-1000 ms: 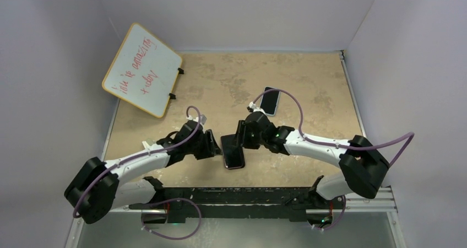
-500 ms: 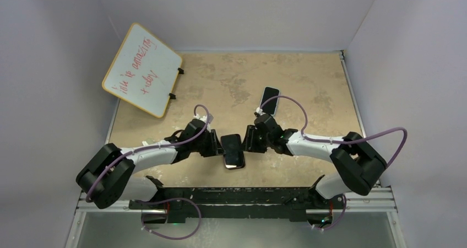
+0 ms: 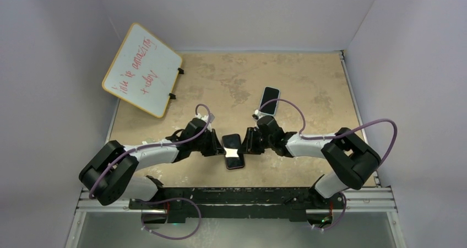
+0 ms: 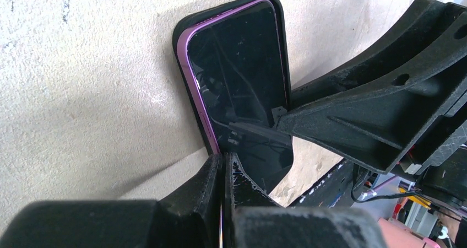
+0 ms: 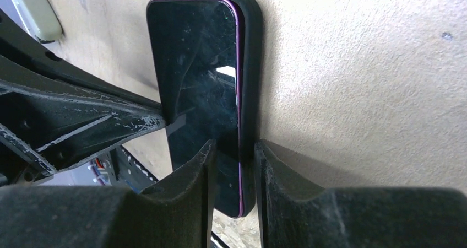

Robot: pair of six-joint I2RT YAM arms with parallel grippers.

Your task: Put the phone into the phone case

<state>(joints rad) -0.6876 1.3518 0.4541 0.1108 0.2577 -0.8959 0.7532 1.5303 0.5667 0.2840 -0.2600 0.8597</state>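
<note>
A dark phone with a purple rim (image 3: 233, 151) lies screen up in a black phone case (image 4: 177, 38) between my two grippers at the table's near middle. The phone (image 4: 237, 66) sits slightly askew in the case, its purple edge showing. My left gripper (image 4: 224, 162) is shut, its tips against the phone's left edge. My right gripper (image 5: 234, 149) pinches the right edge, one finger on the screen (image 5: 193, 55) and the other outside the case (image 5: 250, 66). In the top view the left gripper (image 3: 219, 147) and right gripper (image 3: 248, 143) flank the phone.
A second dark phone (image 3: 269, 100) lies on the table behind the right arm. A whiteboard with red writing (image 3: 142, 69) leans at the back left. The black mounting rail (image 3: 237, 195) runs along the near edge. White walls enclose the table.
Both grippers have closed in on the phone from either side. The right gripper has come down at the phone's right edge.
</note>
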